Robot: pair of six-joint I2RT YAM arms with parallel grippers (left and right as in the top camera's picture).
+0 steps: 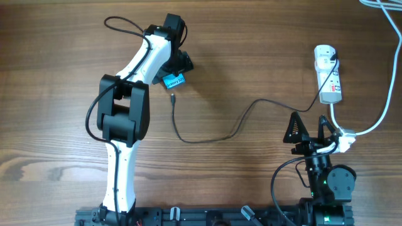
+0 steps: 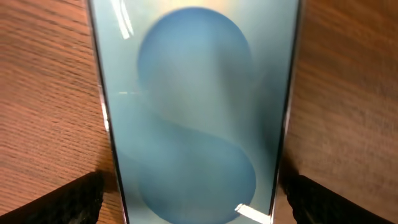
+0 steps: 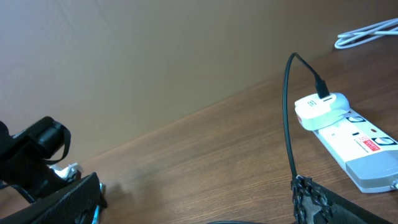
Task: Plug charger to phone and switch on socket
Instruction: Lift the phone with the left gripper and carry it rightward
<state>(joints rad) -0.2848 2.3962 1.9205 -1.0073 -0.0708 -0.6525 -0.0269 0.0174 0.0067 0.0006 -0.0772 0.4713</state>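
Observation:
The phone (image 1: pixel 174 80) lies on the table under my left wrist, and its teal screen fills the left wrist view (image 2: pixel 193 112). My left gripper (image 1: pixel 178 70) is open, with one black finger on each side of the phone's near end (image 2: pixel 193 202) and a small gap on both sides. The charger's connector tip (image 1: pixel 171 97) lies loose just in front of the phone. Its black cable (image 1: pixel 213 138) runs right to a white adaptor (image 1: pixel 325 56) plugged into the socket (image 1: pixel 329 78). My right gripper (image 1: pixel 309 129) is open and empty (image 3: pixel 199 199), near the socket (image 3: pixel 357 137).
A thick white cable (image 1: pixel 382 119) runs from the socket's near end up past the right table edge, and shows at the far right of the right wrist view (image 3: pixel 367 31). The black cable (image 3: pixel 288 112) rises just beside my right finger.

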